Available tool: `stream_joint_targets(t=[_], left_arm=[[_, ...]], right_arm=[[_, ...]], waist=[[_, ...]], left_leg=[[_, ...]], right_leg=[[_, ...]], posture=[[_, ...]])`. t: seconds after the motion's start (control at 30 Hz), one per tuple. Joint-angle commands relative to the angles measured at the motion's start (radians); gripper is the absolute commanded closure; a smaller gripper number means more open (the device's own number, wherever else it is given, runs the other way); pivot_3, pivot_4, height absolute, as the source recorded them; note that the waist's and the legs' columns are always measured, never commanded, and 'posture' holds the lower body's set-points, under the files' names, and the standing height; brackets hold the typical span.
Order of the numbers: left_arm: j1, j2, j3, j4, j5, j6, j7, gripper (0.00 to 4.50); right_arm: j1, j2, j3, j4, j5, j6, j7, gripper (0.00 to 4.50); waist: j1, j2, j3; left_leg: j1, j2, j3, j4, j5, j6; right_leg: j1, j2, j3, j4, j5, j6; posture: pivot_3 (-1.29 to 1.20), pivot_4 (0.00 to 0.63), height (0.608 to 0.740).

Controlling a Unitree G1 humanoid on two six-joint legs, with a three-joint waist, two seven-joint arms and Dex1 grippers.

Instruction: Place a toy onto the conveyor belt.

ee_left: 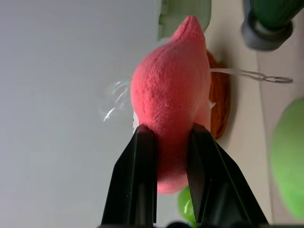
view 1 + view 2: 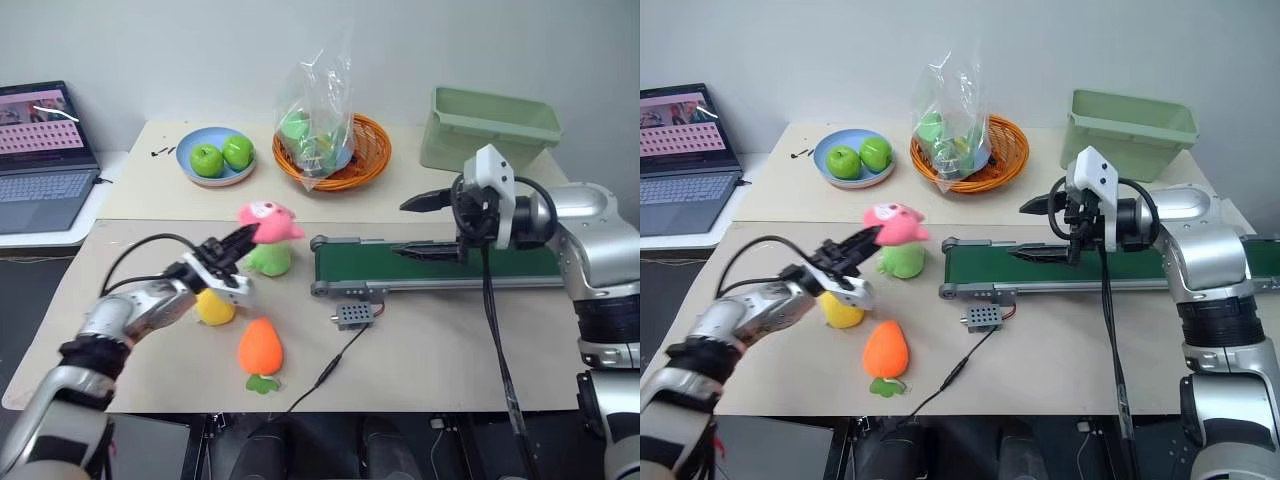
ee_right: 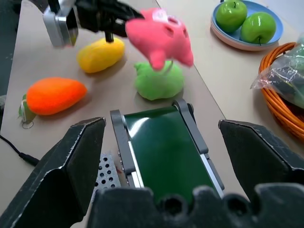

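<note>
Pinched in the left gripper (image 2: 243,237), fingers pressed into its soft sides: the pink toy (image 2: 268,222), held up off the table, above the light green plush (image 2: 268,258) and just short of the near end of the conveyor belt (image 2: 440,264). From that belt end, toy lying off to the robot's left and higher; belt's long axis running away toward the robot's right, so likely a sideways carry along that line, then a lowering onto the dark green surface. Right gripper (image 2: 432,225) hanging over the belt, fingers spread wide, empty. Left arm plainly the nearer, already carrying the load. Yellow plush (image 2: 214,306) and orange carrot plush (image 2: 259,347) left of the belt end, on the table.
</note>
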Motion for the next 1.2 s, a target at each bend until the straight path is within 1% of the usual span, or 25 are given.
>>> stream_joint_targets(t=[0.03, 0.1, 0.27, 0.53, 0.63, 0.93, 1.2], left_arm=[[-0.082, -0.038, -0.049, 0.059, 0.03, -0.022, 0.043, 3.6], [-0.117, -0.067, -0.078, 0.103, 0.044, -0.021, 0.057, 3.6], [-0.161, -0.098, -0.127, 0.164, 0.059, -0.034, 0.086, 3.6], [-0.164, -0.117, -0.172, 0.196, 0.048, -0.064, 0.094, 3.6], [-0.163, -0.126, -0.18, 0.196, 0.043, -0.07, 0.091, 3.6], [-0.157, -0.156, -0.176, 0.076, 0.004, -0.102, 0.033, 3.6], [-0.197, -0.204, -0.2, 0.15, 0.008, -0.091, -0.006, 3.6]], right_arm=[[0.001, -0.016, -0.044, -0.042, 0.027, 0.01, -0.012, 0.0], [0.003, -0.023, -0.048, -0.046, 0.028, 0.014, -0.014, 0.0], [0.009, -0.034, -0.054, -0.057, 0.033, 0.022, -0.024, 0.0], [0.022, -0.04, -0.059, -0.072, 0.04, 0.032, -0.04, 0.0], [0.025, -0.039, -0.058, -0.073, 0.042, 0.031, -0.044, 0.0], [0.032, -0.04, -0.059, -0.074, 0.041, 0.028, -0.054, 0.0], [0.036, -0.041, -0.059, -0.074, 0.039, 0.026, -0.059, 0.0]], waist=[[0.0, 0.0, 0.0], [-0.001, 0.0, 0.0], [-0.005, 0.0, 0.0], [-0.001, 0.0, 0.0], [-0.001, 0.0, 0.0], [-0.001, 0.0, 0.0], [-0.001, 0.0, 0.0]], left_leg=[[0.0, 0.0, 0.0, 0.0, 0.0, 0.0], [0.0, 0.0, 0.0, 0.0, 0.0, 0.0], [0.0, 0.0, 0.0, 0.0, 0.0, 0.0], [0.0, 0.0, 0.0, 0.001, 0.0, 0.0], [0.0, 0.0, 0.0, 0.001, 0.0, 0.0], [0.0, 0.0, 0.0, 0.002, 0.0, 0.0], [0.0, 0.0, 0.0, 0.002, 0.0, 0.0]], right_leg=[[0.0, 0.0, 0.0, 0.0, 0.0, 0.0], [0.0, 0.0, 0.0, 0.0, 0.0, 0.0], [0.0, 0.0, 0.0, 0.0, 0.0, 0.0], [0.0, 0.0, 0.0, 0.0, 0.0, 0.0], [0.0, 0.0, 0.0, 0.0, 0.0, 0.0], [0.0, 0.0, 0.0, 0.0, 0.0, 0.0], [0.001, 0.0, 0.0, 0.001, 0.0, 0.0]], posture=[[0.0, 0.15, 0.74], [0.0, 0.15, 0.74], [0.0, 0.15, 0.74], [0.0, 0.15, 0.74], [0.0, 0.15, 0.74], [0.0, 0.15, 0.74], [0.0, 0.15, 0.74]])
